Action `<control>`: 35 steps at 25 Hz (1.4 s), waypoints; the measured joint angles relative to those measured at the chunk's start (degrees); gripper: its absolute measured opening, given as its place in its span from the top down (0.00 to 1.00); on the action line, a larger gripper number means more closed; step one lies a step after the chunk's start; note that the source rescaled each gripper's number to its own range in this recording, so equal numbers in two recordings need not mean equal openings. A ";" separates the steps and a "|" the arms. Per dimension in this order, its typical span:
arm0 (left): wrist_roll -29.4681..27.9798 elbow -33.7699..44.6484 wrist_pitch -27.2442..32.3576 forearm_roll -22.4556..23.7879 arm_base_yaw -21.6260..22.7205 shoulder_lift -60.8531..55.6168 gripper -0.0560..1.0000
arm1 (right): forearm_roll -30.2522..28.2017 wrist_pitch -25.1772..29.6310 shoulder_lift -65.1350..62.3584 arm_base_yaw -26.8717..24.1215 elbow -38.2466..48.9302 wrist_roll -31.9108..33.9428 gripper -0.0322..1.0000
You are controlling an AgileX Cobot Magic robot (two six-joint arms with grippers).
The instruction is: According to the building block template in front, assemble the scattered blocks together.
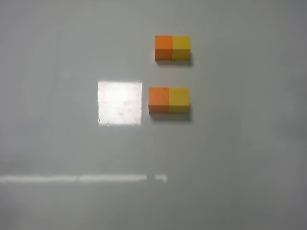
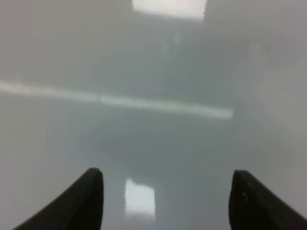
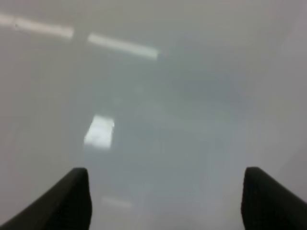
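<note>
We look down on a glossy grey tabletop (image 1: 230,158) and see two orange-and-yellow pairs, one behind the other. The far one, the matte orange-and-yellow block template (image 1: 172,48), lies flat, its orange half on the left of the high view and its yellow half on the right, joined flush. Nearer to us sit the matte orange cube (image 1: 159,100) and the matte yellow cube (image 1: 179,100), side by side and touching, orange on the left, yellow on the right, matching the template's order. This pair lies near the template but apart from it, shifted a little to the left. Just beside the orange cube, on its left, a bright square patch of reflected light (image 1: 120,102) glares on the tabletop, and a thin pale streak (image 1: 72,178) runs across the near part.

From the wrist cameras, the left gripper (image 2: 168,191) hangs over bare tabletop, its dark jaws wide apart and holding nothing. The right gripper (image 3: 165,191) shows the same: jaws spread, nothing between them, only blurred grey surface and glare below. Neither arm appears in the high view.
</note>
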 joint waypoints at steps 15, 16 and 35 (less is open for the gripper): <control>0.00 0.00 0.00 0.00 0.00 0.00 0.54 | -3.34 -1.27 -32.44 0.00 25.87 9.88 0.30; 0.00 0.00 0.00 0.00 0.00 0.00 0.54 | -2.87 -1.32 -35.08 0.00 27.18 9.42 0.30; 0.23 0.00 0.00 0.00 0.00 0.00 0.54 | -3.26 -2.13 -41.23 -3.21 29.36 11.53 0.31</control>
